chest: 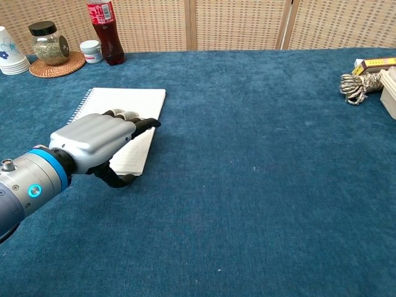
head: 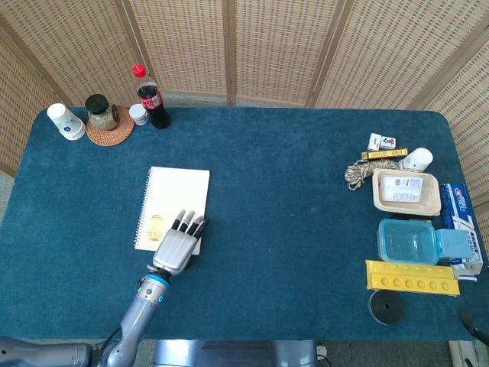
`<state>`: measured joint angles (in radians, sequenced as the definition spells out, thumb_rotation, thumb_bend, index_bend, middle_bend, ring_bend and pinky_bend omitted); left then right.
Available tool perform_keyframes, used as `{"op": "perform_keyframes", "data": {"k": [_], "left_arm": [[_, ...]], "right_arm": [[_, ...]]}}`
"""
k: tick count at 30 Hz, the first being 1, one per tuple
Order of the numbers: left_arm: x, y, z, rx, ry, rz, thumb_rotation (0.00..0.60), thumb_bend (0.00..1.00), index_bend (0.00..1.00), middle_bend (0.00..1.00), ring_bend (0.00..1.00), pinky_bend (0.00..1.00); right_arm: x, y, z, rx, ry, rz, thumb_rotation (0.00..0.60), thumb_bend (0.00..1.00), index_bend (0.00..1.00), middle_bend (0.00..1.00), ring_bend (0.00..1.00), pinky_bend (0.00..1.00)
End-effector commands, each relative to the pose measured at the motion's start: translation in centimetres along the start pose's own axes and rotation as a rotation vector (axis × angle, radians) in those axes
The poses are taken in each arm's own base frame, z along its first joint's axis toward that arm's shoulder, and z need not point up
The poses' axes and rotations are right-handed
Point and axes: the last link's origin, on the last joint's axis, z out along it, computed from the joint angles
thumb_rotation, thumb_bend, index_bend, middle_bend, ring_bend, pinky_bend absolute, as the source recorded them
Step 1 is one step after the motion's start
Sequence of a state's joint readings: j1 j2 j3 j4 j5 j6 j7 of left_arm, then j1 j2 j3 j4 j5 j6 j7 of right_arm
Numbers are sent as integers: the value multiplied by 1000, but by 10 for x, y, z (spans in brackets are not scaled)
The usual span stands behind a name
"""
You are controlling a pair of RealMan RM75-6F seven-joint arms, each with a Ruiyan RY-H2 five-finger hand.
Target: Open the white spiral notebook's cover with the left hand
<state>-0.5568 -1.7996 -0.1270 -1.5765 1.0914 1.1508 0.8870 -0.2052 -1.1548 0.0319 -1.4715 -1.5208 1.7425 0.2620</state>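
Where wicker screens (head: 229, 46) back the blue table (head: 306, 252), the left hand (head: 177, 246) lies over the closed notebook's (head: 177, 195) near right corner, fingers apart and empty.

Lay flat and closed on the blue table (head: 306, 176), the white spiral notebook (head: 174, 200) (chest: 131, 108), well in front of the cola bottle (head: 150, 98). Showed wire binding down its left edge, a yellowish patch near the bottom left, faint ruling on the cover. Was overlapped at the lower right corner by the left hand (head: 177, 246) (chest: 99, 136), fingers outstretched, possibly touching.
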Motion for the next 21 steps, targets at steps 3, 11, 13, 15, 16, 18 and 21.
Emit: {"op": "perform_keyframes", "data": {"k": [3,11,13,15,16,18,21], "left_arm": [[-1,0,4,15,15,-10,600,302,128,161,55,53],[5,2,5,22,62,-49,600,316,130,179,78,84],[6,2,4,24,71,-55,600,323,130,183,81,88],[6,-1,3,31,81,-51,600,324,130,184,81,88],[6,-1,3,33,83,-52,600,324,129,184,81,89],[6,-3,3,39,84,-57,600,324,129,185,81,92],[6,-6,5,49,83,-64,600,324,130,185,81,100]], "right_arm": [[1,1,0,-2,3,-1,600,261,140,213,114,179],[2,2,-2,-7,10,-3,600,261,139,213,114,180],[2,2,-2,-8,10,-4,600,261,138,213,114,180],[3,2,-2,-6,12,-3,600,260,138,213,114,179],[3,2,-2,-6,13,-3,600,260,138,213,114,179],[3,2,-2,-5,13,-3,600,260,138,213,114,180],[4,2,-2,-5,16,-4,600,260,138,213,114,179]]}}
